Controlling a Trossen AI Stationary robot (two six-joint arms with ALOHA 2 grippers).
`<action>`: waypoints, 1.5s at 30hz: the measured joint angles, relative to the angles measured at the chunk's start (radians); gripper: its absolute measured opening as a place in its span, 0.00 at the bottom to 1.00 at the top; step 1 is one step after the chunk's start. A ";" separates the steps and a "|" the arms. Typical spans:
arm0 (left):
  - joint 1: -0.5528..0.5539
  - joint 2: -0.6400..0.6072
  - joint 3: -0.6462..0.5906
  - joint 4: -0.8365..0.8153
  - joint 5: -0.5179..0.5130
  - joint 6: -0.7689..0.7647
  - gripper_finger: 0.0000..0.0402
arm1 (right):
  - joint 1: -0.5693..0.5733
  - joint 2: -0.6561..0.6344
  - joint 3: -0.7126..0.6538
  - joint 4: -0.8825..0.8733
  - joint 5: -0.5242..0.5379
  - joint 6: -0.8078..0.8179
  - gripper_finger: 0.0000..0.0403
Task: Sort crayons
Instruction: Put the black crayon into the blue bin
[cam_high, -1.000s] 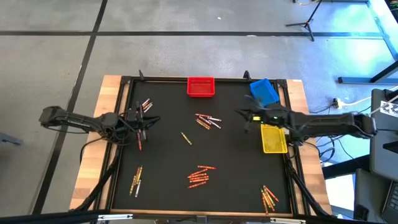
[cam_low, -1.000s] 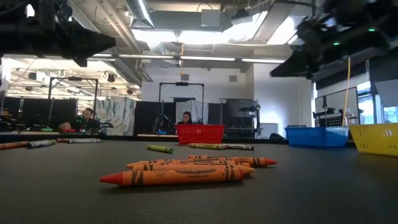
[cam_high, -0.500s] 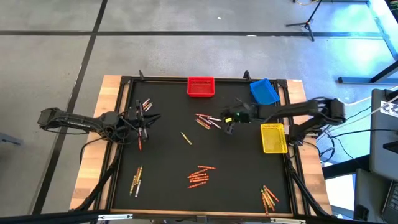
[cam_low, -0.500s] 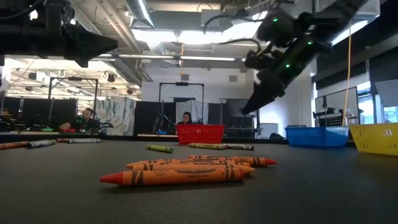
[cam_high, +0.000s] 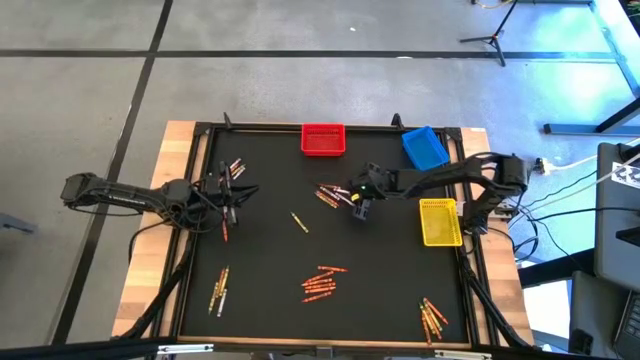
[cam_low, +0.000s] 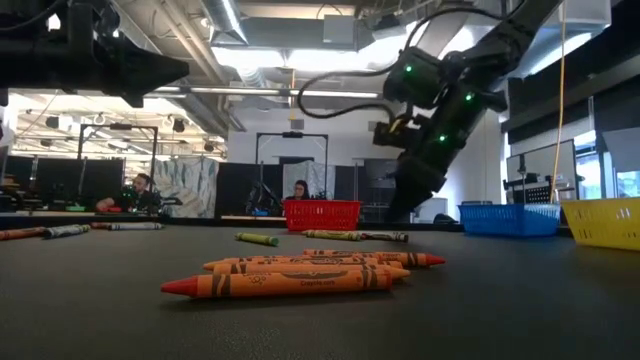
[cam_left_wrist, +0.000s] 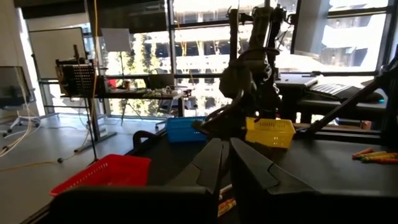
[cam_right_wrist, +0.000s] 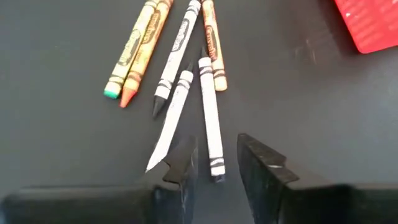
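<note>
White crayon (cam_right_wrist: 212, 118) between right hand (cam_right_wrist: 216, 167) fingers, untouched.

Four cameras: one overhead, one at desk level, one on each wrist.

The high view looks straight down on the whole desk (cam_high: 270, 270); the low view looks level across it, close to the crayons (cam_low: 300, 275). Both show the red bin (cam_high: 322, 139).

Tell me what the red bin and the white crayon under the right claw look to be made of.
Red bin: probably glossy molded plastic, given its latticed mesh walls. White crayon: likely wax in a matte paper wrapper with dark printed bands. The right claw hangs open just above it.
</note>
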 joint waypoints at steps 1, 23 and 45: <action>0.000 0.000 0.000 0.002 0.002 0.000 0.06 | -0.005 0.010 0.003 0.000 -0.009 0.000 0.26; 0.000 0.000 0.000 0.001 0.004 0.000 0.06 | -0.076 0.056 0.006 -0.006 -0.114 -0.049 0.04; -0.003 0.000 0.000 -0.009 0.008 -0.055 0.06 | -0.093 -0.400 0.004 -0.458 0.081 0.011 0.00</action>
